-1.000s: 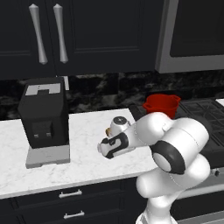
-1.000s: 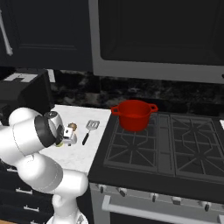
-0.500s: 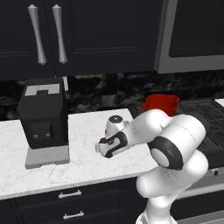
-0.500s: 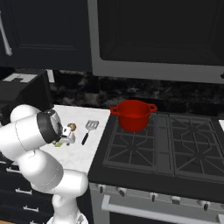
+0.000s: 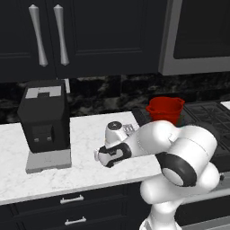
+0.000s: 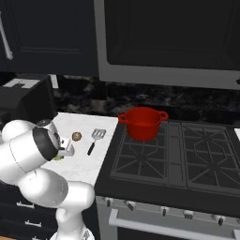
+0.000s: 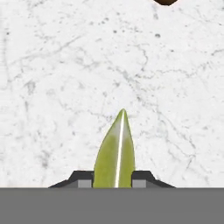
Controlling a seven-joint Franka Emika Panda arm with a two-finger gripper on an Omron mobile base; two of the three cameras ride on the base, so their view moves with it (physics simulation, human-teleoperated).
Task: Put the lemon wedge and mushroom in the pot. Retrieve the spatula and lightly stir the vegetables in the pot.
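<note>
In the hand view, the round tan-brown mushroom (image 7: 166,2) is cut by the top edge, leaving a dark sliver. The base of the yellow-green pointed lemon wedge (image 7: 116,153) is hidden between the dark finger tips (image 7: 143,178). In the right base view, the robot's white arm covers most of the wedge.

Arm bent low over white counter (image 5: 81,173); red pot (image 5: 165,109) behind; black coffee machine (image 5: 43,117) left.

The white arm with dark joints folds low — its two-finger gripper (image 7: 113,181) points down. Dark fingertips (image 7: 81,179) sit at 6 o'clock, pressed against a yellow-green pointed lemon wedge (image 7: 116,151) between them.
</note>
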